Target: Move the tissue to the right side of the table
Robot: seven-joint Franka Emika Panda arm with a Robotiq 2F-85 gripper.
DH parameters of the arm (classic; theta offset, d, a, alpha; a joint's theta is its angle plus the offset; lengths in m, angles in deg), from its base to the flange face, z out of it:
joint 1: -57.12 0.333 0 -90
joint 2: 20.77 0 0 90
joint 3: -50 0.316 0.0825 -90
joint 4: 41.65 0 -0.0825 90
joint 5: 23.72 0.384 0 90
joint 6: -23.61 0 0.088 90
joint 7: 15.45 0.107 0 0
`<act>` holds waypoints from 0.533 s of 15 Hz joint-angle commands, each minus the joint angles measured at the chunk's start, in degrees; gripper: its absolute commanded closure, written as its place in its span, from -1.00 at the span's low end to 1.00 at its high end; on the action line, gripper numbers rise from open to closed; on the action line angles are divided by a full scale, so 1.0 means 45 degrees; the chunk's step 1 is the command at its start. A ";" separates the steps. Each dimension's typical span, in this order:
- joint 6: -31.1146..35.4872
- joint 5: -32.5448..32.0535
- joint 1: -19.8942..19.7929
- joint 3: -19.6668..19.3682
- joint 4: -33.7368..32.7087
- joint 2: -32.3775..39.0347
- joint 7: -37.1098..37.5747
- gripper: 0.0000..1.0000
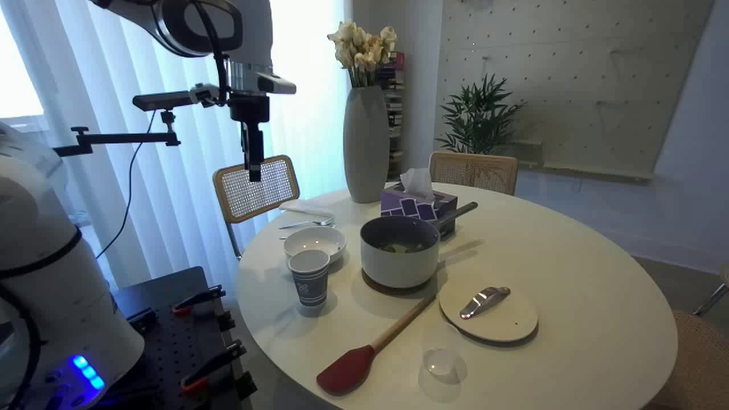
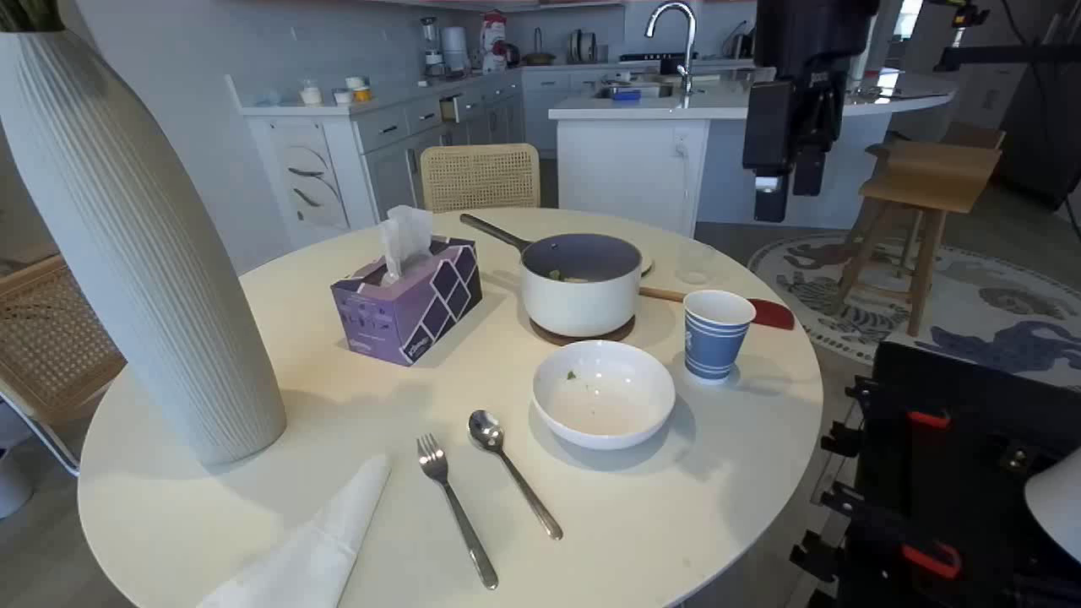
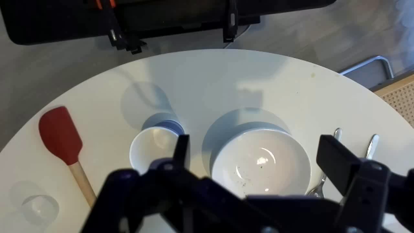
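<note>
I'm holding the gripper (image 3: pixel 255 150) raised well above the table (image 1: pixel 586 279), its two fingers (image 3: pixel 338 161) standing well apart; in the wrist view, the white bowl (image 2: pixel 604 432) is showing between them, farther down. The tissue (image 2: pixel 408 232) is sticking up, crumpled, from its purple box (image 2: pixel 370 323), which is sitting near the pot (image 2: pixel 583 304) in both exterior views. A folded napkin (image 2: pixel 300 540) is lying with one end near the fork (image 2: pixel 461 518), and the spoon (image 2: pixel 521 484) is lying beside that. The pot is resting on a round brown mat (image 1: pixel 398 291). A striped cup (image 2: pixel 716 342) is standing upright just beside the bowl. The red spatula (image 1: pixel 361 357) is lying flat, its handle end near the lid (image 1: pixel 507 319). The tall vase (image 2: pixel 160 279) is holding pale flowers (image 1: pixel 364 48).
</note>
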State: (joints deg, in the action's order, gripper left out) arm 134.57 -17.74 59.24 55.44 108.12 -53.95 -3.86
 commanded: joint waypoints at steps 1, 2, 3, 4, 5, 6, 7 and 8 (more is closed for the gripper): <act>-0.0022 -0.0004 -0.0004 -0.0001 -0.0017 0.0002 -0.0003 -1.00; 0.0050 0.0008 0.0024 0.0010 -0.0111 0.0133 -0.0049 -1.00; 0.0168 0.0022 0.0068 0.0033 -0.0246 0.0313 -0.0117 -1.00; 0.0256 -0.0001 0.0096 0.0062 -0.0354 0.0458 -0.0168 -1.00; 0.0417 0.0024 0.0162 0.0080 -0.0523 0.0680 -0.0275 -1.00; 0.0592 0.0049 0.0231 0.0090 -0.0659 0.0875 -0.0379 -1.00; 0.0839 0.0107 0.0351 0.0104 -0.0865 0.1171 -0.0553 -1.00; 0.1093 0.0147 0.0482 0.0125 -0.1070 0.1473 -0.0686 -1.00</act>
State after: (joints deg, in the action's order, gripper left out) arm 137.30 -17.75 60.14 55.47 106.86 -51.89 -5.22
